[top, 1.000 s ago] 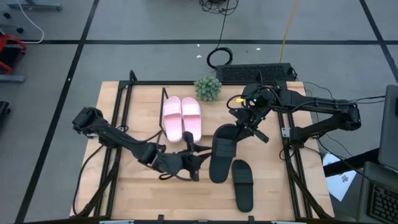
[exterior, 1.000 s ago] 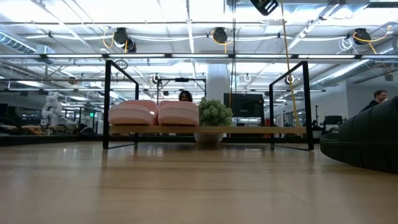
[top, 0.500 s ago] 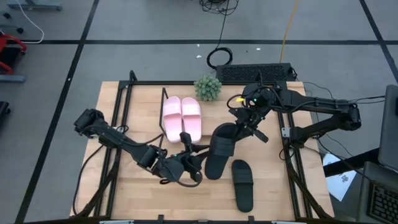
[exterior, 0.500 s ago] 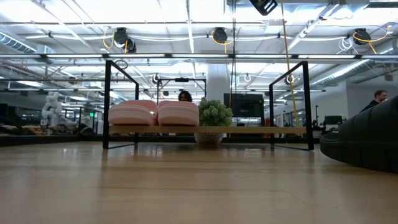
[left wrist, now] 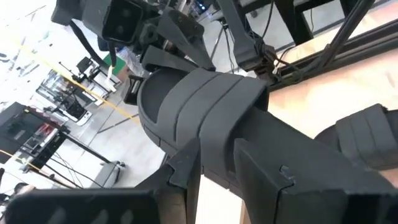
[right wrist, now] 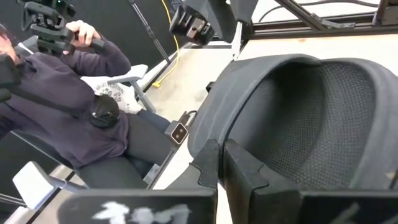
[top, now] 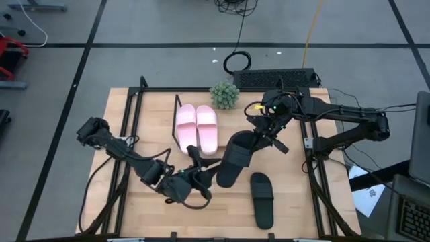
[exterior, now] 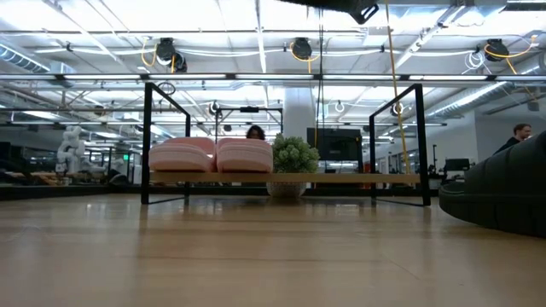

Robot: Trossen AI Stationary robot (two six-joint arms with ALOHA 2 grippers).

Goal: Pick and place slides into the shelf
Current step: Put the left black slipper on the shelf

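Gripping one black slide (top: 232,158) from one end, the right arm's jaws are clamped on it, with the left arm's part open at the other end (held above the table (top: 134,208))

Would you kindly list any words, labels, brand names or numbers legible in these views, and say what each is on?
No text can be read in any view.
White marks on the right claw's body: too blurred to read.
Black slide and pink slides: no legible branding.

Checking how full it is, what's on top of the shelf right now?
The two pink slides sit side by side on the left part of the shelf. A small potted plant stands behind it. From above, the arms cover the right part; the low view shows bare board.
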